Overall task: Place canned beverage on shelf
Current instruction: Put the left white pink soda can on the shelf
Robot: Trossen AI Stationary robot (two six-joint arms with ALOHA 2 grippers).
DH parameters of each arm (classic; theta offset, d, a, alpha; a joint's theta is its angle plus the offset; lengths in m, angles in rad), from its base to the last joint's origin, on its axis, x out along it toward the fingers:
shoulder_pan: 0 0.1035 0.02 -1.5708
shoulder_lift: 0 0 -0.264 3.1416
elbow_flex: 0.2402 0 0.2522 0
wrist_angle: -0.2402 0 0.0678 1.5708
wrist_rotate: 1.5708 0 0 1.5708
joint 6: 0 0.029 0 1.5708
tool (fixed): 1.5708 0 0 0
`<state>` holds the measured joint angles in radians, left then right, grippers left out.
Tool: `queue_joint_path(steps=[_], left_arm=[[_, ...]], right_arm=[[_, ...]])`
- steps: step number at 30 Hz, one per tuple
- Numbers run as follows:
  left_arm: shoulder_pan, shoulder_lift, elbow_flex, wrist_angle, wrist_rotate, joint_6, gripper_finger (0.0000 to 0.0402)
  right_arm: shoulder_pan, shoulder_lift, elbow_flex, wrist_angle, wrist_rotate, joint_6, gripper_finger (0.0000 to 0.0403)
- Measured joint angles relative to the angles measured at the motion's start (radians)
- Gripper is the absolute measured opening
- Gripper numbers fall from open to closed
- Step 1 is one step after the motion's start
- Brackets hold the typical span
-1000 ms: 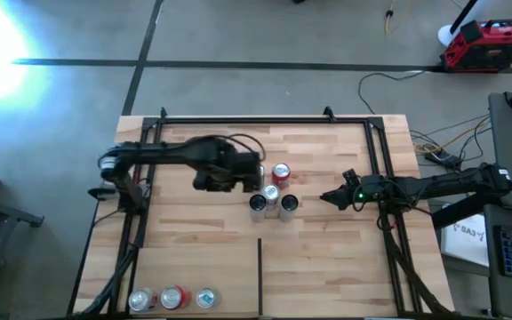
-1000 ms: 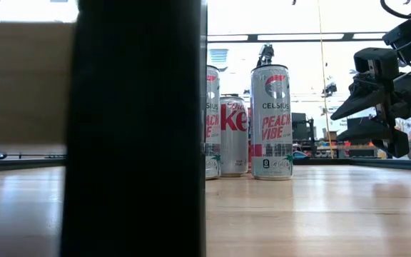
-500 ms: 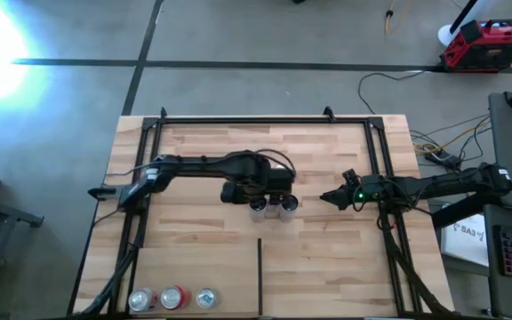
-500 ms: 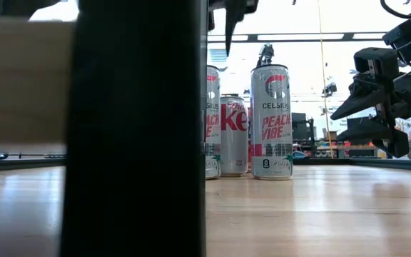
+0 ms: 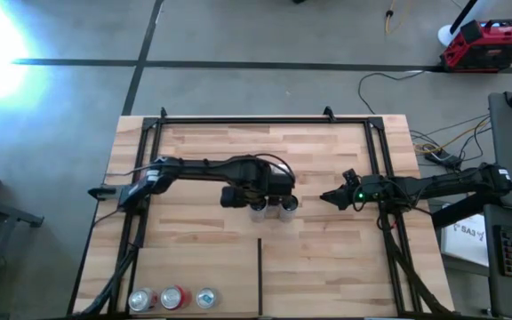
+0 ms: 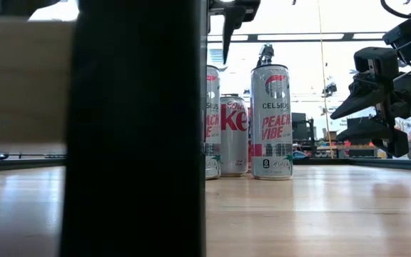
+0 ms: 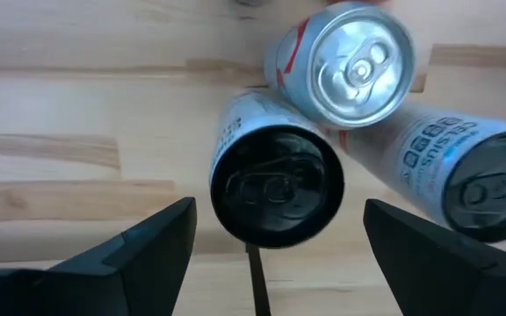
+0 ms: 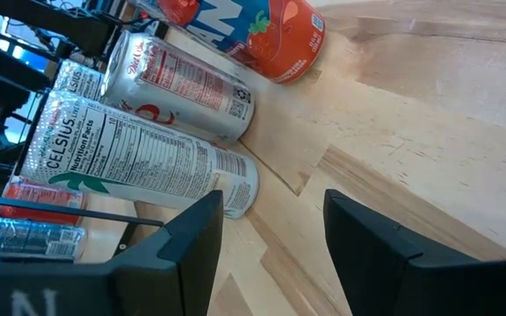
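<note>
A cluster of cans stands upright on its bases at the middle of the wooden shelf (image 5: 327, 258). The low view shows a Celsius can (image 6: 271, 121), a Diet Coke can (image 6: 234, 135) and a second Celsius can (image 6: 212, 121). My left gripper (image 5: 269, 191) hovers open above the cluster and points down. Its fingers stand on either side of a black-topped can (image 7: 278, 186) without touching it. The silver-topped Diet Coke can (image 7: 354, 66) and another black-topped can (image 7: 486, 197) stand beside it. My right gripper (image 5: 324, 196) is open and empty to the right of the cluster, pointing at it.
Three more cans (image 5: 174, 297) stand at the shelf's near left corner. A thin black divider strip (image 5: 260, 276) runs from the near edge toward the cluster and blocks much of the low view (image 6: 134, 128). Black rails (image 5: 376, 160) frame the board. Bare wood lies at the far and near right.
My left gripper has moved toward the table's right, from beside the cluster to over it. It now covers the red-topped can in the high view, and a finger has come into the top of the low view. The cans and my right arm have stayed still.
</note>
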<state>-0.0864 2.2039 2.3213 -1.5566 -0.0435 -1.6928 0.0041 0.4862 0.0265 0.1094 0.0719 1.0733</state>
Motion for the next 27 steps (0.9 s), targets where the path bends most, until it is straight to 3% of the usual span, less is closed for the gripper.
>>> queue_joint_path(steps=[23, 27], left_arm=[[0.005, 0.002, -0.139, 0.080, -0.046, -0.023, 0.0311], [0.006, 0.002, -0.139, 0.083, -0.045, -0.040, 0.0290]], right_arm=[[0.000, 0.001, 0.000, -0.001, 0.000, 0.000, 0.0183], [0.000, 0.001, 0.000, 0.000, 0.000, 0.000, 0.0183]])
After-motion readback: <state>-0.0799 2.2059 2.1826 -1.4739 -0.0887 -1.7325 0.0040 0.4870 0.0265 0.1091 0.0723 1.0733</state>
